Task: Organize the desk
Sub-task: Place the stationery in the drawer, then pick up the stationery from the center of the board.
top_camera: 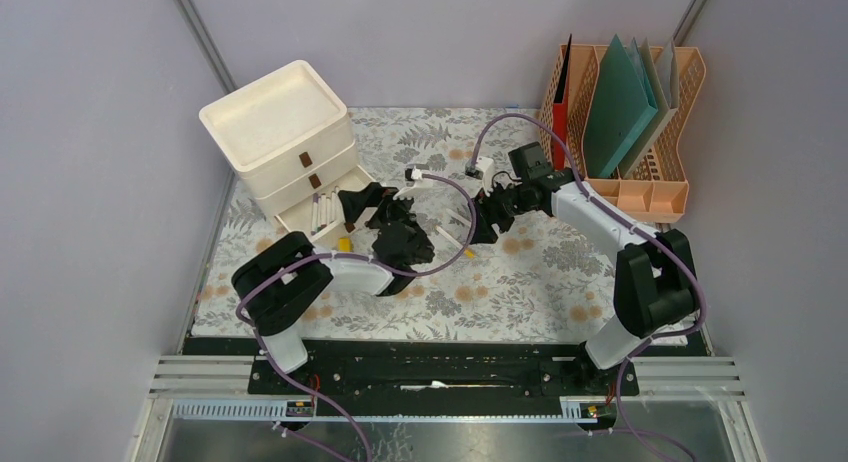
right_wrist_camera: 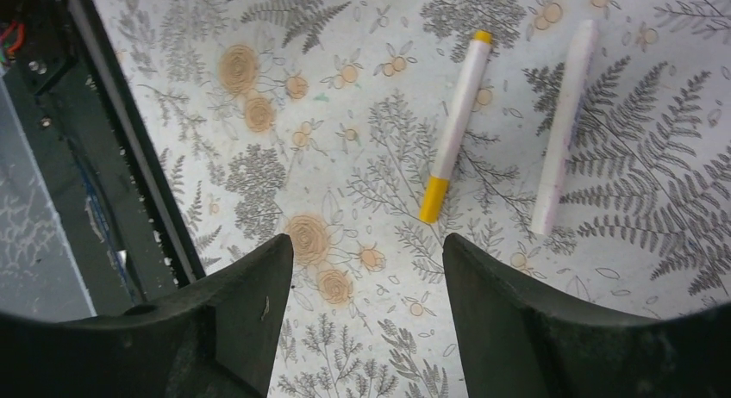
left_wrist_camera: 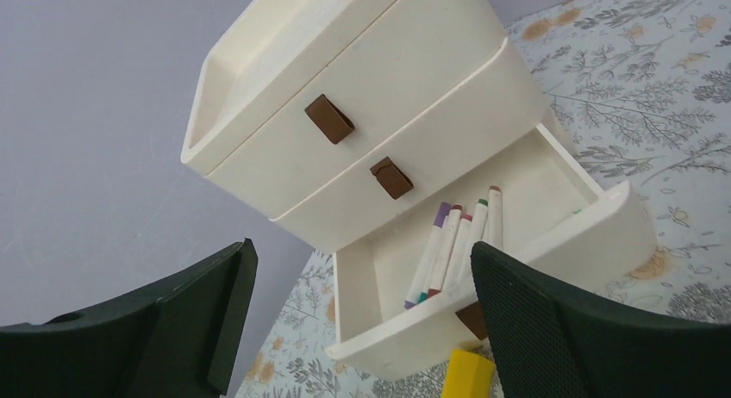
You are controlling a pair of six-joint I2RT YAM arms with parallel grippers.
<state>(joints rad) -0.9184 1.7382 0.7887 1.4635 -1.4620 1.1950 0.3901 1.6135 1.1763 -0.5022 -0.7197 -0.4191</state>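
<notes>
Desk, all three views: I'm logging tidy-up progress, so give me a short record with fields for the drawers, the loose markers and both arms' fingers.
desk: fern-print cloth
drawer unit: cream, three drawers, back left
bottom drawer: pulled out, markers inside
loose items: yellow-ended marker and white marker on the cloth, side by side, not touching
left gripper: fingers wide apart, empty, facing the open drawer
right gripper: fingers apart, empty, above the cloth near both loose markers
file rack: back right, holds folders
</notes>
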